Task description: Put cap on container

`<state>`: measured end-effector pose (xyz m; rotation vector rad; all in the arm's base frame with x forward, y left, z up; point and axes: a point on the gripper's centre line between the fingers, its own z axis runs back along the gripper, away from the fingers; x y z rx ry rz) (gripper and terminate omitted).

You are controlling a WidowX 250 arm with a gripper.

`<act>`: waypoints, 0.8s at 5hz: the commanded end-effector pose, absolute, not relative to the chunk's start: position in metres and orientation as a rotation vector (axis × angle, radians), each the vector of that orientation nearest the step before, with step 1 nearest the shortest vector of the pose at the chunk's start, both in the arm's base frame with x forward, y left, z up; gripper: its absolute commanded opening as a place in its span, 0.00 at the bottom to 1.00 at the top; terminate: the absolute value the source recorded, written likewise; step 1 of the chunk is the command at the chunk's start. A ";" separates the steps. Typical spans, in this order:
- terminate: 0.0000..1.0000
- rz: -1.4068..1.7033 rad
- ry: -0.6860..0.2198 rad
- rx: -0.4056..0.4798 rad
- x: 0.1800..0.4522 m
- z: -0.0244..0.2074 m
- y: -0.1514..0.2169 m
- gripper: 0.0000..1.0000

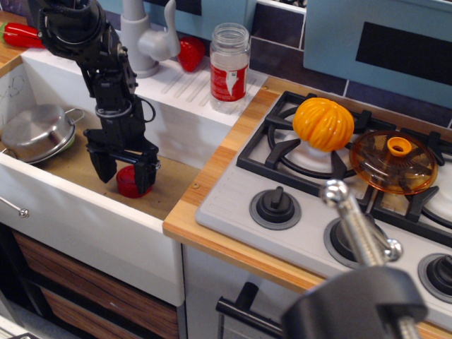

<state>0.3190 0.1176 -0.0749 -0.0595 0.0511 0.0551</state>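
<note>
The cap is a small round red lid lying on the sink floor. My gripper is lowered over it with its right black finger in front of the cap and its left one off to the left; the jaws look open but not yet around it, with no clear squeeze. The container, a clear jar with a red-and-white label and an open threaded neck, stands upright on the white drainboard behind the sink, up and to the right of the gripper.
A steel pot lies in the sink's left part. A grey faucet and a red strawberry toy stand behind. On the stove are an orange pumpkin toy and an orange transparent lid. A metal post blocks the foreground.
</note>
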 end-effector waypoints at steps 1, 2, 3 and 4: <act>0.00 0.079 0.023 -0.019 0.342 -0.069 0.118 1.00; 0.00 0.089 0.027 -0.020 0.342 -0.071 0.117 0.00; 0.00 0.083 0.022 -0.021 0.339 -0.071 0.118 0.00; 0.00 0.087 0.005 -0.089 0.341 -0.030 0.110 0.00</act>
